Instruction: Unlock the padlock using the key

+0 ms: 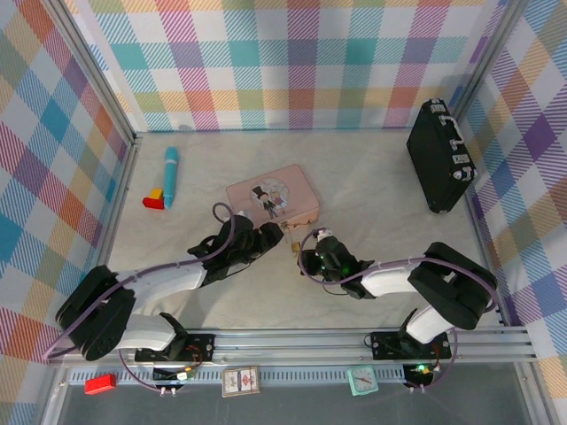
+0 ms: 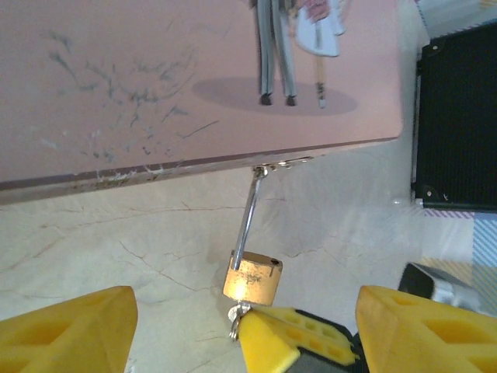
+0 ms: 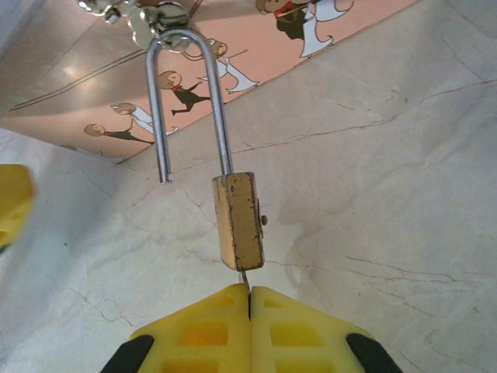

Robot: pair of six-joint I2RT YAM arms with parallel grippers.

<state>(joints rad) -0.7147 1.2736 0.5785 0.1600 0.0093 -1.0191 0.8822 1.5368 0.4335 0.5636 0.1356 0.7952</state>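
Note:
The small brass padlock (image 3: pixel 239 221) hangs by its shackle (image 3: pixel 190 93) from the hasp of the pink tin (image 3: pixel 256 47). The shackle's free leg stands out of the body. My right gripper (image 3: pixel 250 299) is shut on the thin key (image 3: pixel 245 278), which sticks into the padlock's underside. In the left wrist view the padlock (image 2: pixel 252 278) sits between the fingers of my open left gripper (image 2: pixel 245 315), which do not touch it; the right gripper's yellow fingertips (image 2: pixel 295 334) show just below it. From above, both grippers meet at the padlock (image 1: pixel 292 248) by the tin's near corner (image 1: pixel 270 195).
A black case (image 1: pixel 440 155) stands upright at the back right. A blue marker (image 1: pixel 170 174) and red and yellow blocks (image 1: pixel 155 199) lie at the left. Checked walls close in three sides of the marble table (image 1: pixel 372 186).

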